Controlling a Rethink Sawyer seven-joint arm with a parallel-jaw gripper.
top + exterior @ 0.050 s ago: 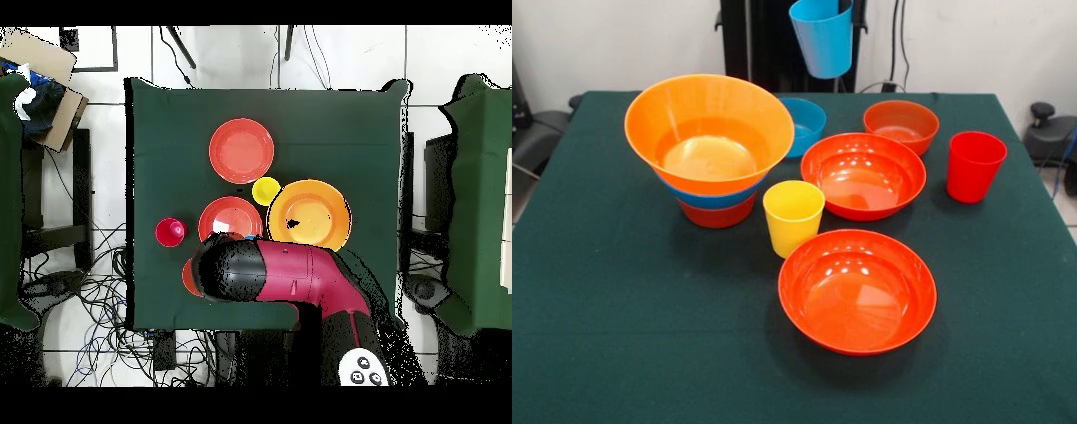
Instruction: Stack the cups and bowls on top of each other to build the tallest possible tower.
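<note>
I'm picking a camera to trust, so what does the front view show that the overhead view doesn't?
Only the front view shows the light blue plastic cup hanging above the table, the small blue bowl, and the blue and red-orange bowls under the huge orange bowl. Only the overhead shows the red and black arm. Both share the yellow cup and red cup.

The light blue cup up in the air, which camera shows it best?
The front view. The light blue cup hangs tilted above the table's far edge, its rim cut off at the top of the picture. The black gripper fingertips holding it just show at the top edge. In the overhead view the arm covers that spot, so the cup is hidden.
</note>
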